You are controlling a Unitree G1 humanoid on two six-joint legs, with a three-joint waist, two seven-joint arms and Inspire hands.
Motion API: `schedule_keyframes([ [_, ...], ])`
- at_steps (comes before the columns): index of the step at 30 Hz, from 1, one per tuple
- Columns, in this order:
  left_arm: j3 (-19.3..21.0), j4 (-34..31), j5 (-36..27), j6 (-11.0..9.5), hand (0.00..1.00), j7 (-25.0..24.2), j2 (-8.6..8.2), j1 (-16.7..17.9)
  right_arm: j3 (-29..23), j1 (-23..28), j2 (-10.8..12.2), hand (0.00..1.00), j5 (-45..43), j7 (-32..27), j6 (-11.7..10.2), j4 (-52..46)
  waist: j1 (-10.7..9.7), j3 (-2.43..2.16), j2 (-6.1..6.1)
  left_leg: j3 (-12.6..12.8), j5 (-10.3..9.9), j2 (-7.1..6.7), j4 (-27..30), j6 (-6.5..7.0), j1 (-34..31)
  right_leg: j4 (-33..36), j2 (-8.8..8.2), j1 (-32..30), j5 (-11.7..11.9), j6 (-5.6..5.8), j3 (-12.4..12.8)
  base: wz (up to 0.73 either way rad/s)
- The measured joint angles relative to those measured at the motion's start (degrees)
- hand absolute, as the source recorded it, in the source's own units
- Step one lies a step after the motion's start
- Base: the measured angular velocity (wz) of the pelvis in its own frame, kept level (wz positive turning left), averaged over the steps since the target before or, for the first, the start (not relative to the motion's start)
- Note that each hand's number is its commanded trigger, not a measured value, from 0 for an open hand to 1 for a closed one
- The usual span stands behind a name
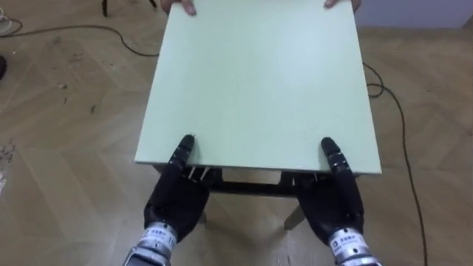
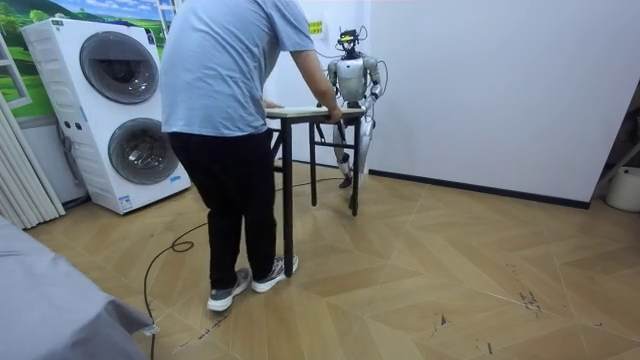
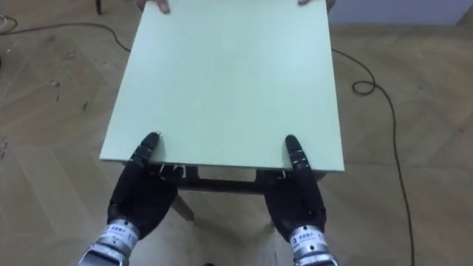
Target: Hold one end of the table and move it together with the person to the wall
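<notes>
Now left hand (image 1: 177, 198), right hand (image 1: 332, 201) pinch (matte) table (image 1: 259, 81).

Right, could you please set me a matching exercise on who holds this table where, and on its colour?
Things:
1. left hand
2. right hand
3. person's hands
4. table

Places or colour:
A. at the far edge
B. pale green top
C. at the near edge, right side
D. at the near edge, left side

Pairs: 1-D, 2-C, 3-A, 4-B
</notes>
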Motion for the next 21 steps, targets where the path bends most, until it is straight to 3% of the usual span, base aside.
schedule_keyframes([
  [1, 0.0, 0.2, 0.0, 0.0, 1.00, 0.0, 0.14, 0.0, -0.1, -0.1, 0.0, 1.00, 0.1, 0.1, 0.2, 0.4, 0.2, -0.01, 0.07, -0.3, 1.2, 0.54, -1.2, -0.46, 0.2, 0.1, 0.90, -0.5, 0.4, -0.61, -0.2, -0.08],
  [3, 0.0, 0.3, 0.0, 0.2, 1.00, 0.0, 0.72, 0.9, -0.5, 0.7, 0.5, 1.00, 0.2, 0.5, 0.9, 1.4, 1.4, 0.07, 0.51, -1.3, 6.0, 2.75, -6.4, -2.33, 1.8, 0.2, 4.51, -1.4, 2.2, -3.32, -0.4, -0.10],
  [4, -0.1, 0.3, 0.0, 0.2, 1.00, 0.0, 0.91, 1.3, -0.5, 1.1, 0.7, 1.00, 0.1, 0.6, 0.9, 1.5, 1.7, 0.05, 0.65, -1.7, 7.0, 3.18, -7.7, -2.98, 2.3, 0.2, 5.25, -1.6, 2.5, -3.84, -0.4, -0.13],
  [6, -0.2, 0.7, 0.1, 0.8, 1.00, -0.1, 1.22, 2.5, -0.4, 2.8, 0.8, 1.00, 0.1, 0.9, 1.0, 2.0, 2.7, -0.14, 1.49, -2.7, 10.7, 4.67, -11.8, -7.92, 4.2, 0.3, 7.96, -1.9, 3.9, -6.01, -0.7, -0.10],
  [7, -0.2, 0.8, 0.2, 0.9, 1.00, -0.1, 1.21, 2.9, -0.4, 3.4, 0.8, 1.00, 0.1, 1.1, 1.0, 2.0, 2.9, -0.29, 1.76, -3.2, 11.6, 4.83, -12.9, -9.57, 4.7, 0.3, 8.37, -2.0, 4.1, -6.44, -0.9, -0.03],
  [8, -0.5, 1.0, 0.2, 0.9, 1.00, -0.1, 1.17, 3.5, -0.5, 4.4, 0.7, 1.00, 0.1, 1.3, 0.9, 2.0, 3.0, -0.37, 2.22, -4.3, 12.1, 5.26, -13.1, -12.38, 5.0, 0.4, 8.98, -2.4, 4.7, -7.28, -1.2, -0.12],
  [10, -0.6, 1.6, 0.0, 0.9, 1.00, -0.5, 1.25, 4.6, 0.1, 5.0, 0.5, 1.00, 0.0, 1.5, 0.8, 2.5, 4.1, -0.10, 1.82, -6.0, 8.3, 5.67, -5.8, -11.08, 5.0, 1.3, 8.54, -3.3, 5.3, -8.15, -0.2, -0.27],
  [11, -0.7, 1.9, -0.4, 1.0, 1.00, -0.6, 1.25, 4.9, 0.2, 5.2, 0.2, 1.00, -0.2, 1.5, 0.8, 2.5, 4.4, -0.01, 1.69, -7.2, 4.4, 5.78, 0.2, -10.71, 5.1, 1.4, 8.11, -3.9, 5.8, -8.37, 0.3, -0.23],
  [12, -0.8, 1.9, -0.4, 1.0, 1.00, -0.6, 1.05, 5.1, 0.4, 5.2, -0.2, 1.00, -0.5, 1.8, 0.4, 2.5, 4.4, 0.12, 1.99, -8.6, 1.4, 5.97, 4.4, -11.40, 5.2, 1.5, 8.05, -4.8, 6.5, -8.65, 0.3, -0.15],
  [13, -0.8, 1.9, -0.4, 1.1, 1.00, -0.6, 0.89, 5.1, 0.4, 5.2, -0.2, 1.00, -0.6, 1.8, 0.2, 2.5, 4.4, 0.21, 2.17, -9.2, 0.3, 6.18, 5.9, -11.64, 5.3, 1.6, 8.11, -5.2, 6.7, -8.68, 0.3, -0.10],
  [14, -0.8, 1.8, -0.4, 1.1, 1.00, -0.6, 0.82, 5.3, 0.6, 5.3, -0.2, 1.00, -0.6, 1.9, -0.1, 2.5, 4.7, 0.26, 2.48, -9.9, -2.4, 6.78, 9.0, -11.71, 5.7, 1.7, 8.38, -5.9, 7.1, -8.91, 0.0, -0.14],
  [15, -0.8, 1.7, -0.4, 1.1, 1.00, -0.6, 0.78, 5.6, 0.8, 5.4, -0.1, 1.00, -0.6, 1.9, -0.2, 2.5, 4.8, 0.58, 2.93, -10.4, -5.6, 7.49, 12.3, -12.08, 6.9, 1.7, 8.83, -6.1, 7.6, -9.37, 0.0, -0.15],
  [18, -0.6, 1.4, -0.4, 1.1, 1.00, -0.6, 0.09, 6.0, 0.9, 5.4, -0.3, 1.00, -1.7, 2.1, -1.2, 2.2, 4.3, 0.82, 4.48, -12.5, -11.5, 8.79, 20.3, -12.75, 9.6, 1.5, 9.80, -7.4, 8.8, -10.05, -0.9, -0.03],
  [21, -0.8, 1.2, -0.5, 1.2, 1.00, -0.6, -0.22, 6.1, 1.3, 5.4, -0.1, 1.00, -2.1, 2.1, -2.4, 1.9, 3.6, 0.74, 5.54, -13.3, -13.6, 9.60, 23.7, -13.77, 13.6, 1.8, 10.40, -8.4, 9.3, -10.19, -1.5, 0.07],
])
